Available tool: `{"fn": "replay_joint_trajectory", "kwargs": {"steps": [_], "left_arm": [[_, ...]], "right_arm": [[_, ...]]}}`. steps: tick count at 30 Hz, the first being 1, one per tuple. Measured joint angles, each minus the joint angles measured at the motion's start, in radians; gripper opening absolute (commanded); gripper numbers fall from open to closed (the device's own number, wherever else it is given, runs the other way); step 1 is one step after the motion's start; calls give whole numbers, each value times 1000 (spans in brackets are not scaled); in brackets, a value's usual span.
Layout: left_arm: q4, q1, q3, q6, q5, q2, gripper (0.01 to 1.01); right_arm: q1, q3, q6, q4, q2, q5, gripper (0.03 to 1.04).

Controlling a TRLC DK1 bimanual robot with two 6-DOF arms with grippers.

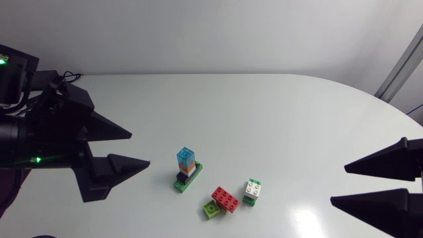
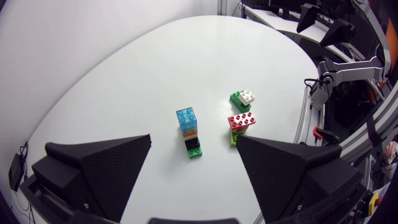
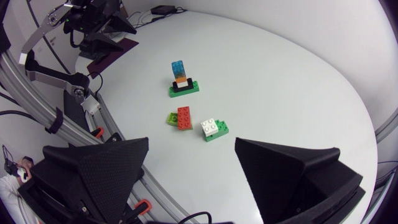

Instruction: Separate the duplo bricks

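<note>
Currently left gripper (image 1: 140, 149) and right gripper (image 1: 338, 184) both gape, flanking the duplo bricks (image 1: 225, 197).

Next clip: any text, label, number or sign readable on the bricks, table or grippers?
None readable.
The tower, red brick and white brick show no print; stud marks are too small to tell.
The table, left gripper and right gripper bear no text.

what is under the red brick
A lime green brick lies under the red brick and sticks out at one end. The red one covers the rest, so how far it runs underneath cannot be seen.
</note>
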Motion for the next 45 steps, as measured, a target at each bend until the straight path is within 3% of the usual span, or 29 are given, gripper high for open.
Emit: {"fn": "replay_joint_trajectory", "kwargs": {"steps": [20, 35, 45], "left_arm": [[4, -14, 0, 0, -23, 3, 956], [148, -60, -27, 13, -49, 142, 959], [208, -84, -55, 39, -52, 193, 959]], "right_arm": [[0, -6, 0, 21, 1, 5, 998], [1, -222, -50, 352, 198, 79, 998], [169, -342, -94, 634, 347, 212, 998]]}}
